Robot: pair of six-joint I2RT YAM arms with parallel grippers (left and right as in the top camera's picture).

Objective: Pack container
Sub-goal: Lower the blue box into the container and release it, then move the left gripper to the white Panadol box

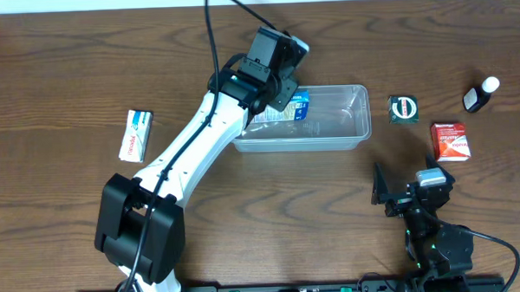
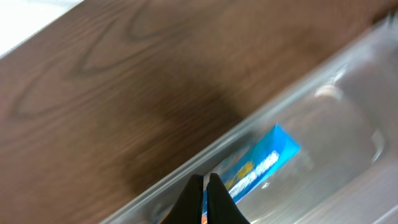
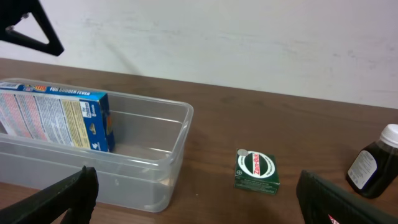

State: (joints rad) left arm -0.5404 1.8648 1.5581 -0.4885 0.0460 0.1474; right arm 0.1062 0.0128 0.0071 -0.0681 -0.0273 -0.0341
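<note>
- Clear plastic, the container (image 1: 346, 117) lies mid-table with its long side running 9 to 3 o'clock; a blue box (image 1: 298, 106) stands on edge in its 9 o'clock end, near the far wall (the right wrist view shows it upright, print outward).
- Step in hand, as I judge it: the first item is in and the placing is being finished; four things lie outside the tub, so packing is at an early stage.
- Next move calls for tipping the blue box down flat in the tub with the closed left gripper (image 2: 204, 177); then reaching to the white box (image 1: 136, 135), alone at 9 o'clock of the tub.
- The green box (image 1: 403, 108) lies just beside the tub at 3 o'clock; the red box (image 1: 451, 141) at 4 o'clock; the dark bottle (image 1: 481, 95) farther out at 3 o'clock; all closer to the right arm.
- Left arm: stretched from its base at 7 o'clock diagonally towards 1 o'clock, wrist over the tub's 9 o'clock end; fingers pressed together, nothing seen between them, tips over the rim.
- Right arm: folded low at 5 o'clock; the right gripper (image 3: 196, 199) spread wide and empty, facing the tub and green box.
</note>
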